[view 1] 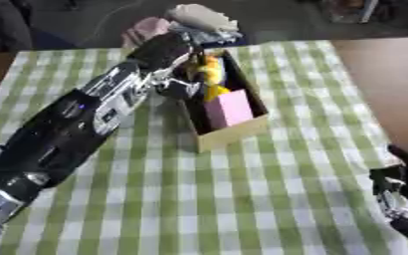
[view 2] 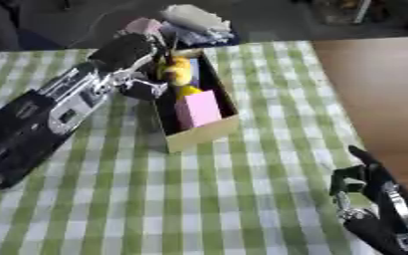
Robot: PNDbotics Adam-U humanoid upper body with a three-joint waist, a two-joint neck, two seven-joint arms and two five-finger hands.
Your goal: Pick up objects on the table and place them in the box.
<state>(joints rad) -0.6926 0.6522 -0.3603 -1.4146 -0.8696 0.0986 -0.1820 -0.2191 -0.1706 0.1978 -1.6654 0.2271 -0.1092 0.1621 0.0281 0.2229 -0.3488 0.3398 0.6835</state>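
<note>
- A cardboard box [view 1: 234, 133] is seen on the green-checked counter [view 1: 242, 199], open at the top, its long axis running away from the camera.
- Inside it, a pink block [view 1: 228, 108] stands at the near end and a yellow toy [view 1: 211, 69] lies further back; something blue shows beside the yellow toy, too unclear to name.
- The left hand [view 1: 179, 85] is held at the box's far left rim; whether its fingers are spread or pinching anything cannot be told.
- The right hand [view 2: 364, 182] is rested near the lower right corner, fingers relaxed and holding nothing.
- No loose object is visible on the cloth; a pale bundle [view 1: 203, 19] lies just beyond the counter's far edge.
- The pink block is judged light and stiff, with flat faces; it would be best taken across two opposite sides.
- The yellow toy is judged light and rounded, possibly smooth and apt to slip; a hold around its widest part would suit.
- The box is judged light enough to slide if its wall is nudged.
</note>
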